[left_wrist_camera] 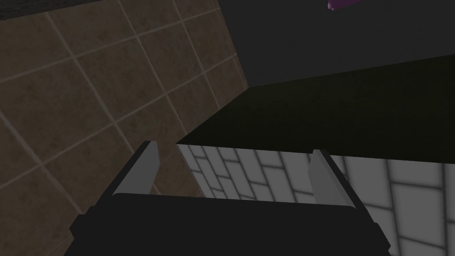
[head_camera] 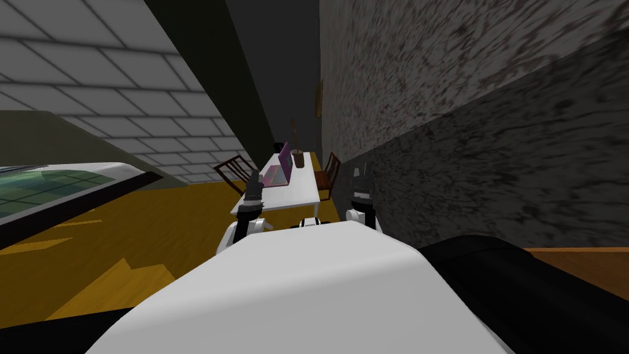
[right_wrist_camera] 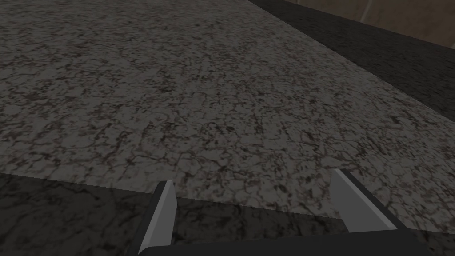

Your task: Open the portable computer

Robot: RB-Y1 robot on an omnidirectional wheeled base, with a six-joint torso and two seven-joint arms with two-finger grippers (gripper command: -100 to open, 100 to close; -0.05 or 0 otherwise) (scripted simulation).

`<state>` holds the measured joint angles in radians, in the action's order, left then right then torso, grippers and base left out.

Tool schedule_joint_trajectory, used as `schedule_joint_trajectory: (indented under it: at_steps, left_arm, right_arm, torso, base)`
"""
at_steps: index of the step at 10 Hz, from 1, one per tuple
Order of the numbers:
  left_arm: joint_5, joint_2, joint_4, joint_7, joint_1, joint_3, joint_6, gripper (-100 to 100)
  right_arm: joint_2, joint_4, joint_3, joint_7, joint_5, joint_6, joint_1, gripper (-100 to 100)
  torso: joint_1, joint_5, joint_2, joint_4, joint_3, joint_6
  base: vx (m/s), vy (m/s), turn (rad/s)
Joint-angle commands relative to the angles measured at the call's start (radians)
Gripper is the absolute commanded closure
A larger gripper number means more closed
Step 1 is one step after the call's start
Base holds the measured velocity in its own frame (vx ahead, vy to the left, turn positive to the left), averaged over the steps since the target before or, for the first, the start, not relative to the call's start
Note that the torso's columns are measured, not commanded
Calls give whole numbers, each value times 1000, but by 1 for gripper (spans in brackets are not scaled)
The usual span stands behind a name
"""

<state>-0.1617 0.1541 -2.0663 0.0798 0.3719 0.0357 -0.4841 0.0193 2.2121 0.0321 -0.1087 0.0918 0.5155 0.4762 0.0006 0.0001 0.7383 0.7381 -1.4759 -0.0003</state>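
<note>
Light grey fingers of the left gripper [left_wrist_camera: 231, 153] and right gripper [right_wrist_camera: 254, 178] stand wide apart, holding nothing. Far ahead, well apart from both, the purple laptop [head_camera: 277, 172] lies on a white table [head_camera: 295, 195], just beside a brown pot [head_camera: 298, 158]. Risk: a loose sweep at the lid could topple the pot or shove the laptop along the table.

Purple laptop [head_camera: 279, 169], lid raised upright, base flat on the white table [head_camera: 289, 195]
</note>
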Motion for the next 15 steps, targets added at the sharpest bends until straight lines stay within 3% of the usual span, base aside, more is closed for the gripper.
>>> schedule_joint_trajectory:
  at_steps: [1,10,13,15]
  left_arm:
    - [-15,1,64,21,-35,21,21,-100]
    - [-75,-3,298,99,-178,104,130,-100]
    - [-83,-4,332,110,-197,115,144,-100]
    - [-99,-6,391,130,-235,137,173,-100]
  right_arm:
    - [0,0,0,0,0,0,0,0]
    - [0,0,0,0,0,0,0,0]
    - [0,0,0,0,0,0,0,0]
    - [0,0,0,0,0,0,0,0]
  torso:
    - [0,0,0,0,0,0]
    - [-1,0,-1,0,0,0]
    - [0,0,0,0,0,0]
    - [0,0,0,0,0,0]
  base:
    - [-1,-23,-92]
    - [-1,-31,-77]
    - [0,-22,-37]
    - [-1,-23,-84]
